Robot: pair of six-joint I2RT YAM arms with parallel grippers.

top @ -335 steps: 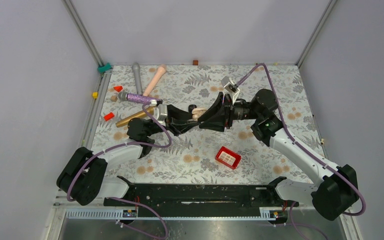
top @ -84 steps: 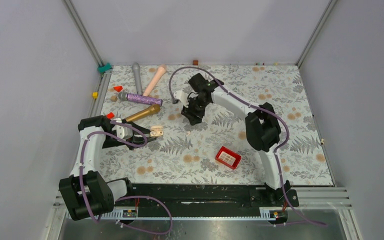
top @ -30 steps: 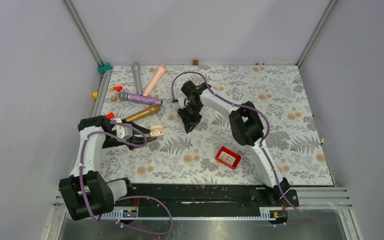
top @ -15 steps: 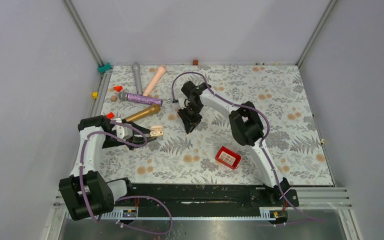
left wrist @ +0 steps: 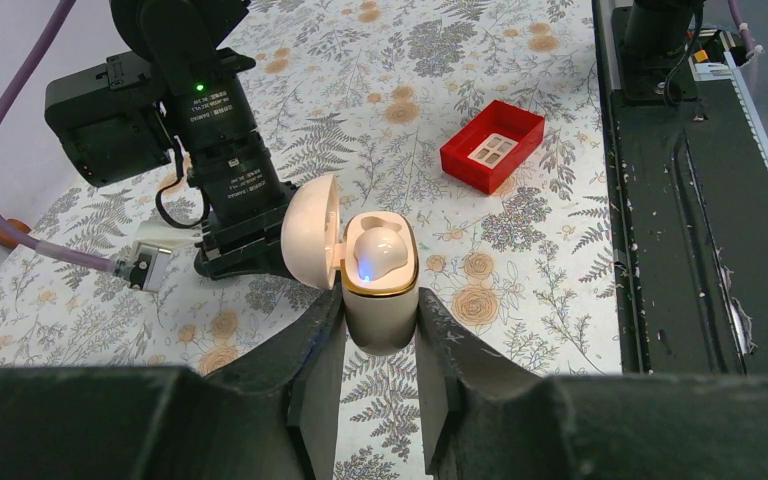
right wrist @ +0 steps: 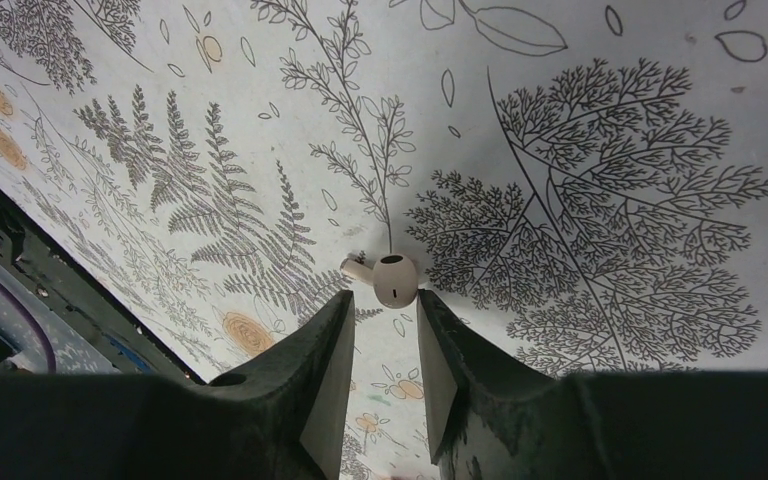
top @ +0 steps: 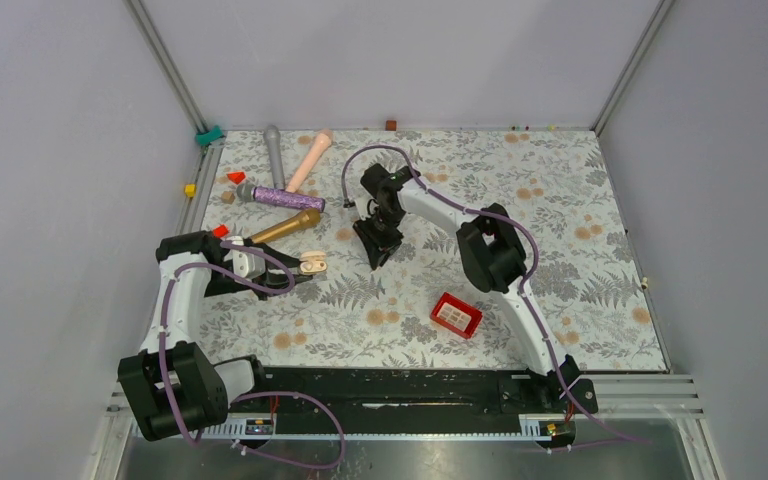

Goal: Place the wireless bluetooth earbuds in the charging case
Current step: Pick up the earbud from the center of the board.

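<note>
Jaws narrowly parted, the right gripper [right wrist: 383,300] should straddle the cream earbud [right wrist: 395,280] on the tabletop [right wrist: 610,100] squarely before closing; the left gripper [left wrist: 378,305] clamps the open charging case [left wrist: 376,328].

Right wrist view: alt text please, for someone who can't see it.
A whitish earbud lies on the fern-print table cover, just off the tips of the right gripper, whose jaws stand narrowly apart and not closed on it.

Overhead plus two close wrist views, shared table [top: 580,200]
</note>
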